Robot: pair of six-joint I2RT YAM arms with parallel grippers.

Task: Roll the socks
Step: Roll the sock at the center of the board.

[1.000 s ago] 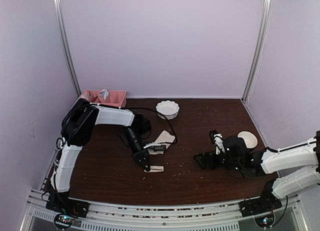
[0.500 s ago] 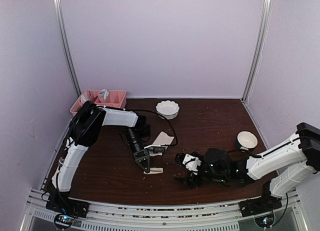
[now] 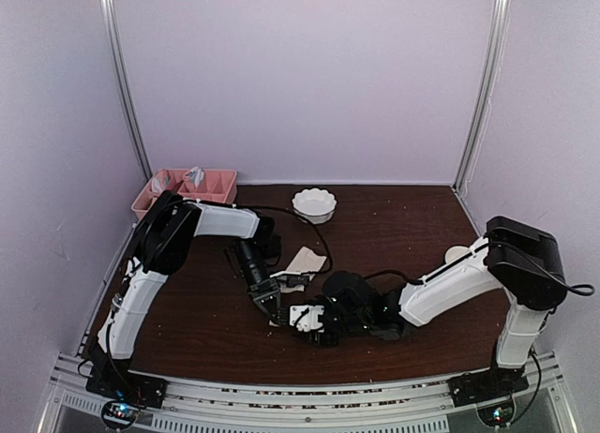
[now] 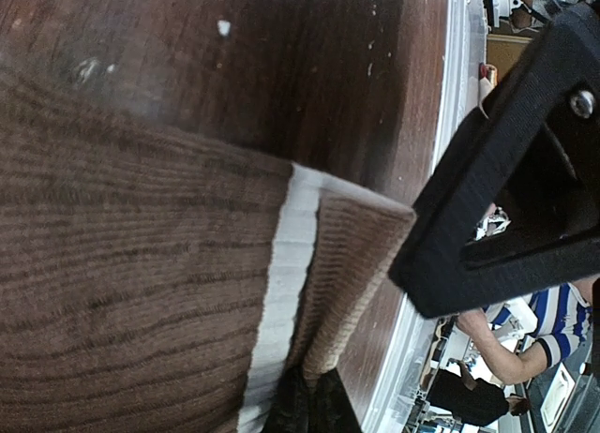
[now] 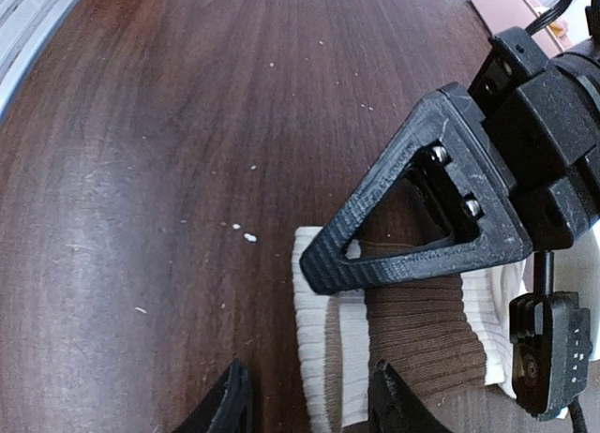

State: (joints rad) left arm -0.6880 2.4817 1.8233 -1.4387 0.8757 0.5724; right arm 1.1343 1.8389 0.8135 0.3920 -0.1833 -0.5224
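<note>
At the worktop's (image 3: pixel 394 227) front middle the left fingers (image 5: pixel 412 264), pressed together, pin the brown-and-cream sock (image 5: pixel 412 335) down — likely anchoring it — while the right fingers (image 5: pixel 232 405), half spread, straddle its cream edge.

Top view: even, diffuse light, moderately bright; soft shadows on the desk (image 3: pixel 403 217); focus adequate. Left wrist view: socks (image 4: pixel 122 264) fill the frame, slightly soft; far background washed out. Right wrist view: pale sheen across desk, left side; edges bowed.
</note>
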